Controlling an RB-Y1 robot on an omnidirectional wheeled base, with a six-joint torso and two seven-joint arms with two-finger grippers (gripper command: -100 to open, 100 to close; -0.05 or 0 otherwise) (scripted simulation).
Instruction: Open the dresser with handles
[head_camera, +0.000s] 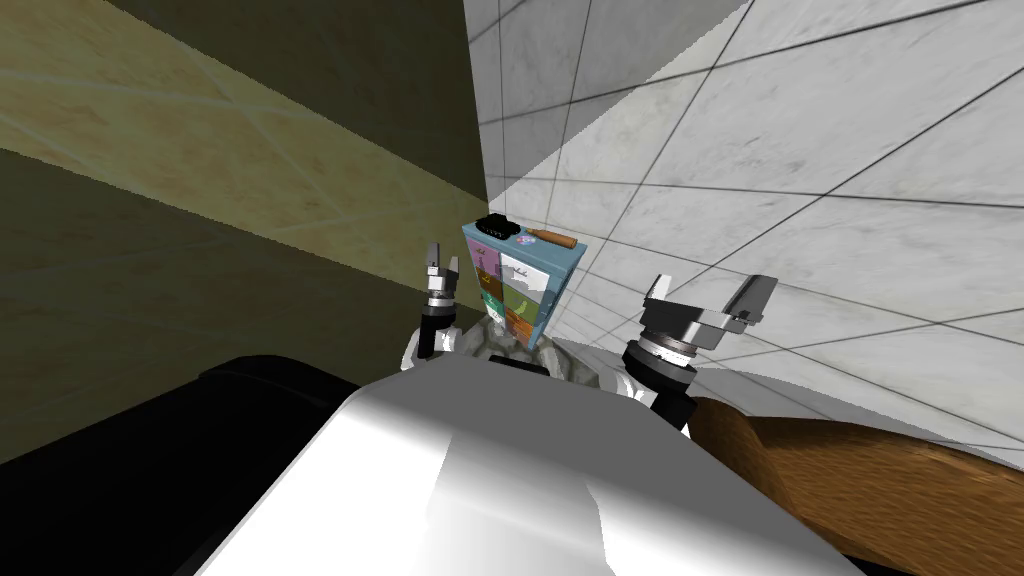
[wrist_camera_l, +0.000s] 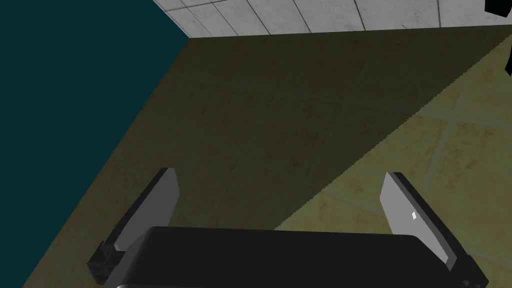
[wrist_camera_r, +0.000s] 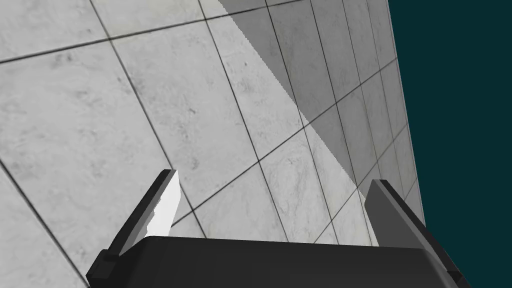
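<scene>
Head view: dresser (head_camera: 515, 285) stands ahead in the room corner, against the grey tiled wall. It has a blue frame and multicoloured drawer fronts that face me. A black item (head_camera: 495, 227) and a brown stick-shaped object (head_camera: 553, 239) lie on its top. Left tool (head_camera: 440, 258) is raised near the dresser's left edge. Right tool (head_camera: 708, 292) is raised well apart from it on the other side. Neither touches it. Drawer fronts look flush, so I read them as closed; handles are too small to make out.

Left wrist view: left tool (wrist_camera_l: 281, 172) has its fingers spread wide with nothing between them.

Right wrist view: right tool (wrist_camera_r: 274, 176) is the same, fingers spread and empty.

Status, my read: nothing opened yet and no contact with the dresser, so this looks like the approach stage. Left to do: get closer, line one tool up on a handle, clamp it, pull the drawer out.
</scene>
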